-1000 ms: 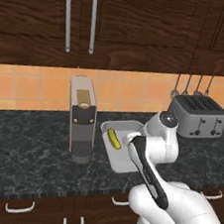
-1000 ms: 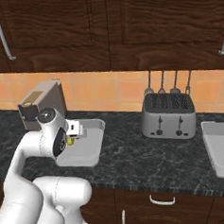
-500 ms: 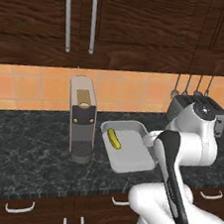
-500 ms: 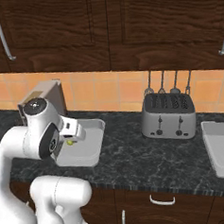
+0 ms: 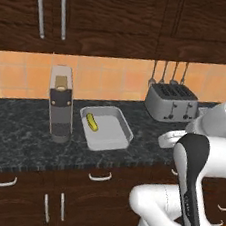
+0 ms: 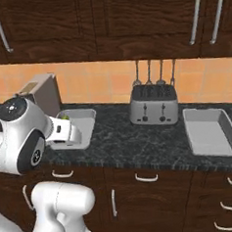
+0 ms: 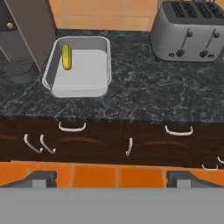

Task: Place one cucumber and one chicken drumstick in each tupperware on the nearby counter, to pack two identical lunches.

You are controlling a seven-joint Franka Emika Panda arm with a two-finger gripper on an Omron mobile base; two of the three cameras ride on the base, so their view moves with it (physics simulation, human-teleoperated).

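One light grey tupperware (image 7: 78, 83) lies on the black counter (image 7: 144, 92) with a yellow-green cucumber (image 7: 66, 57) lying along its left side. The same tupperware (image 5: 106, 130) and cucumber (image 5: 92, 122) appear in the left base view. A second, empty tupperware (image 6: 210, 132) sits right of the toaster. My gripper (image 7: 112, 178) is open and holds nothing. It hangs back from the counter, over the orange floor in front of the drawers. The chicken drumstick is out of view.
A steel toaster (image 6: 154, 104) stands between the two containers, with utensils hanging on the wall behind it. A tall coffee machine (image 5: 61, 103) stands just left of the first container. Drawer fronts with silver handles (image 7: 72, 127) run below the counter edge.
The arm has drawn back from over the first container and swung right. Both base views have shifted, so the second container now shows in full in the right one.
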